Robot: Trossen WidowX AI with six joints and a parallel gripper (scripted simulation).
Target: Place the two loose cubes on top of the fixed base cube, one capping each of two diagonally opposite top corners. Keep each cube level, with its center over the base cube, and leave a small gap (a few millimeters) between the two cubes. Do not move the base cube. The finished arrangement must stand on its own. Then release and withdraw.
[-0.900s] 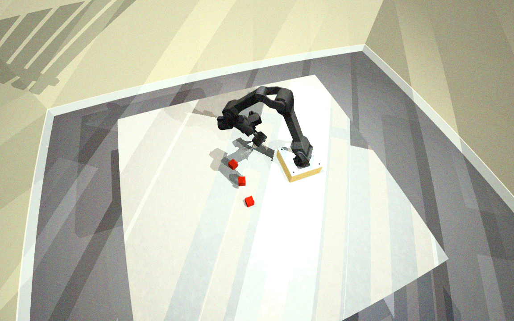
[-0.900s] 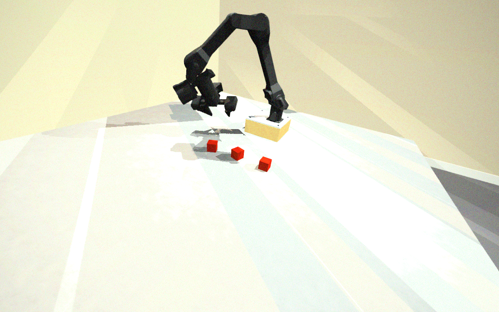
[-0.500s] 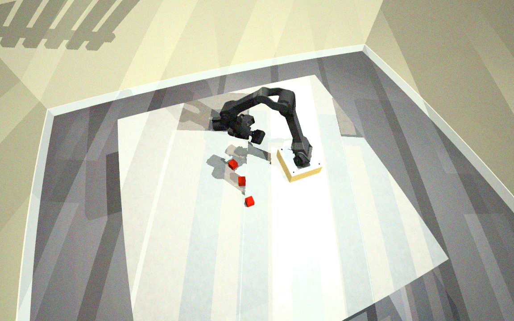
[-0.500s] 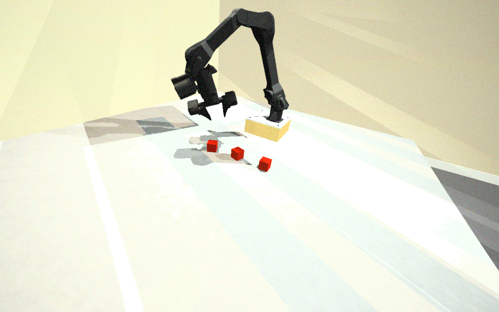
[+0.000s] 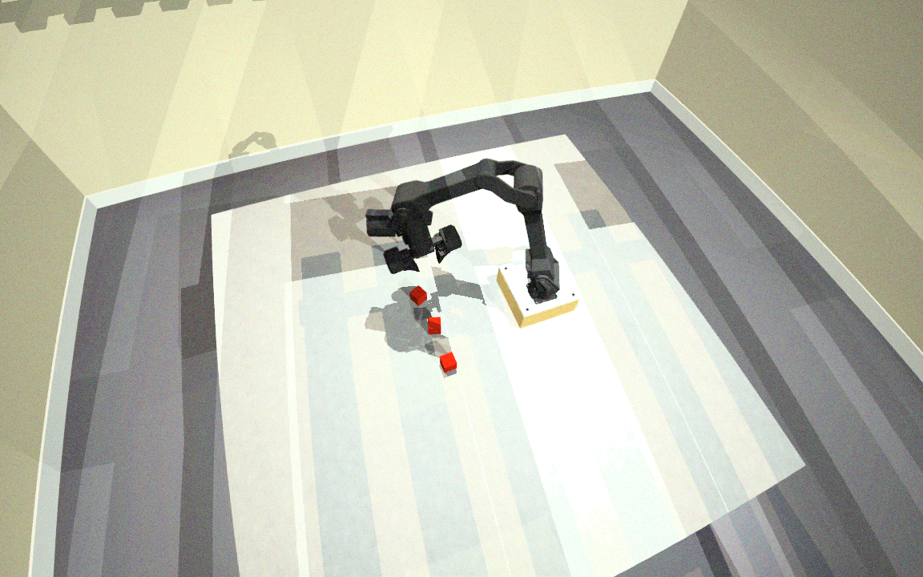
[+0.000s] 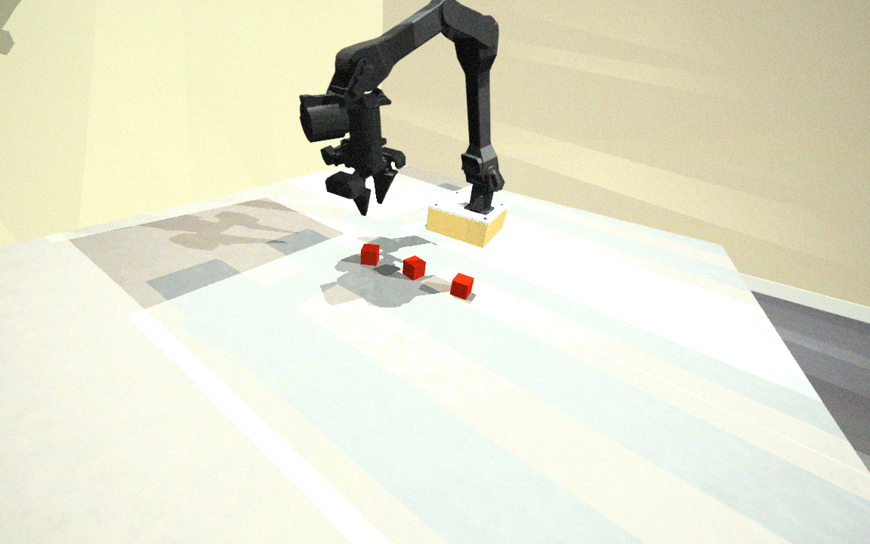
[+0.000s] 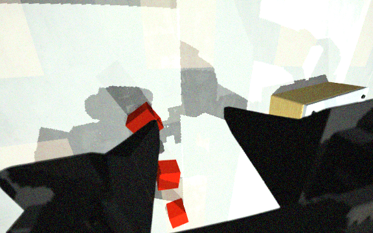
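no cube stacked so far, both placements left to be made

three red cubes are seen set apart in a loose row on the pale surface: an end cube nearest the arm's hand (image 5: 417,295) (image 6: 370,255), a middle cube (image 5: 433,325) (image 6: 414,267), and a far end cube (image 5: 448,362) (image 6: 461,285). none is stacked on another, so no corner of the base has been capped. which of the three is the fixed base cube cannot be told by looks; the middle one might be guessed, but that is unconfirmed.

the gripper (image 5: 428,264) (image 6: 371,208) (image 7: 191,118) is held above the row, its fingers spread part way with nothing pinched between them. the yellow-sided block (image 5: 550,312) (image 6: 455,226) (image 7: 287,106) is stood on by the arm.

still to be done, by judgement: both loose cubes must be grasped, lifted and set level on diagonally opposite corners, a slight gap kept, the base left undisturbed, and the tool withdrawn.
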